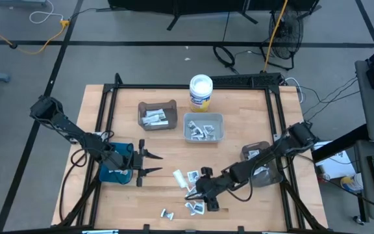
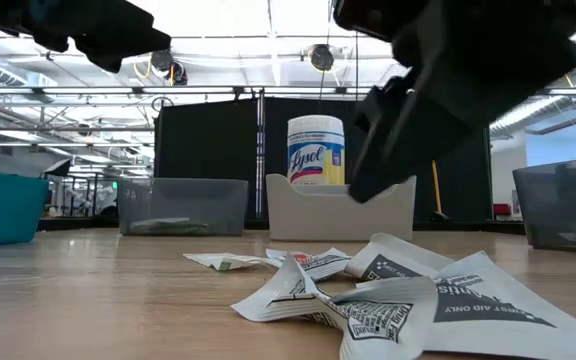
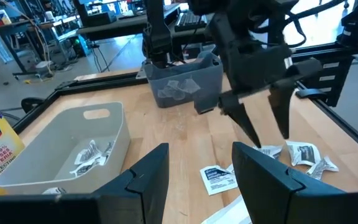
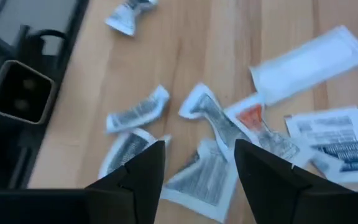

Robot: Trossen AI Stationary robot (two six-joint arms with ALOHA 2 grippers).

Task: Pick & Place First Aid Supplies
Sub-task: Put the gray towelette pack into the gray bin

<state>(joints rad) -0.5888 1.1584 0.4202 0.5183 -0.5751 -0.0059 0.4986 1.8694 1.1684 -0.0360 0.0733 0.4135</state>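
Note:
Several small white printed packets of the first aid supplies (image 1: pixel 192 177) lie loose on the wooden table near its front edge, seen close in the right wrist view as crumpled packets (image 4: pixel 219 124) and in the low view as a pile (image 2: pixel 388 295). My right gripper (image 1: pixel 192 195) hangs open just above this pile, fingers slanting down, its tips (image 3: pixel 257 143) over a packet (image 3: pixel 303 154). My left gripper (image 1: pixel 160 164) waits open over the table's left part, beside a teal bin (image 1: pixel 112 172), pointing toward the table's right.
At the back stand a brown bin (image 1: pixel 158 115) and a light grey bin (image 1: pixel 203 127), each holding packets, and a white round tub (image 1: pixel 200 92). A grey bin (image 1: pixel 260 162) sits under my right arm. One more packet lies by the front edge.

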